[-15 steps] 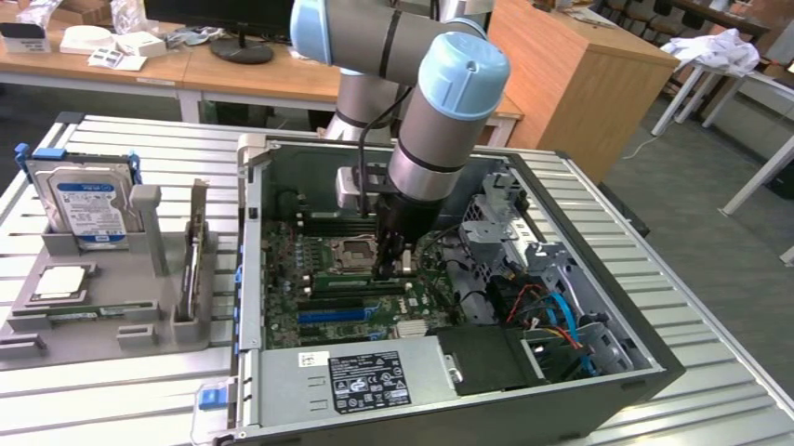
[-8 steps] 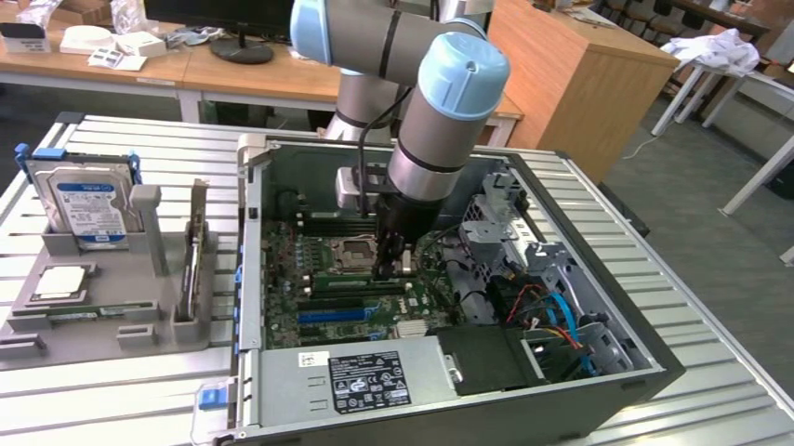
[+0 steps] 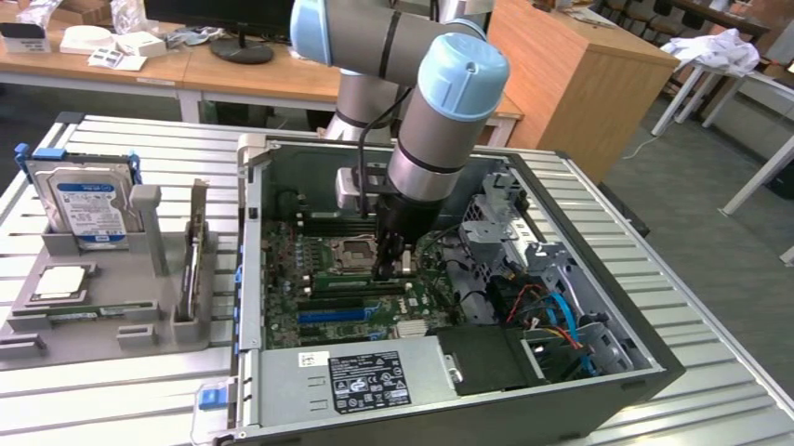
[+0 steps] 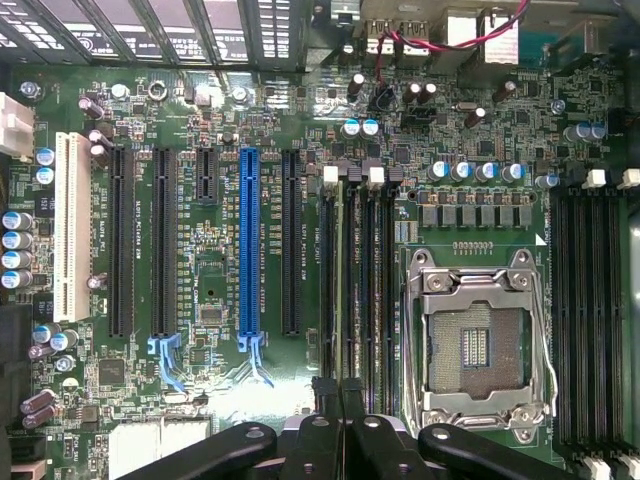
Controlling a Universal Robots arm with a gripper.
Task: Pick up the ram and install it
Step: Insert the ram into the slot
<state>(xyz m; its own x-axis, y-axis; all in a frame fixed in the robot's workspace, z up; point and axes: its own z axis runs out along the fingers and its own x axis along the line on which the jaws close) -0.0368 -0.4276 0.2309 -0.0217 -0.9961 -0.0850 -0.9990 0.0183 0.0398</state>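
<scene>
Seen from the wrist, the gripper [image 4: 339,388] is hanging just over the board with its two dark fingertips [image 4: 324,386] drawn almost together. The jaws are pinching the near end of the ram [image 4: 338,280]. The ram is showing as a thin pale-green edge, standing on its side along one of the black memory slots and running straight away from the fingertips. I cannot tell whether it is sitting fully down in that slot. This bank of slots is lying between the blue slot [image 4: 249,240] and the socket [image 4: 480,345], whose metal frame is lying shut around bare contacts. Past the blue slot, more black slots and a white slot [image 4: 72,225] are lining up in parallel, and a second bank of memory slots is flanking the socket's far side.

In the exterior view, the arm [image 3: 434,121] is reaching down into the open case [image 3: 596,372], and the gripper [image 3: 397,268] is touching down beside the socket [image 3: 357,251]; the ram itself is lying to the left of the fingers there. Nearest the camera, a labelled power supply [image 3: 366,381] is filling the case's front corner. To the exterior view's left, well apart from the gripper, a grey tray [image 3: 112,339] is resting on the slatted table [image 3: 694,307], with a drive [image 3: 89,209] standing upright in it. Desks are standing beyond.
</scene>
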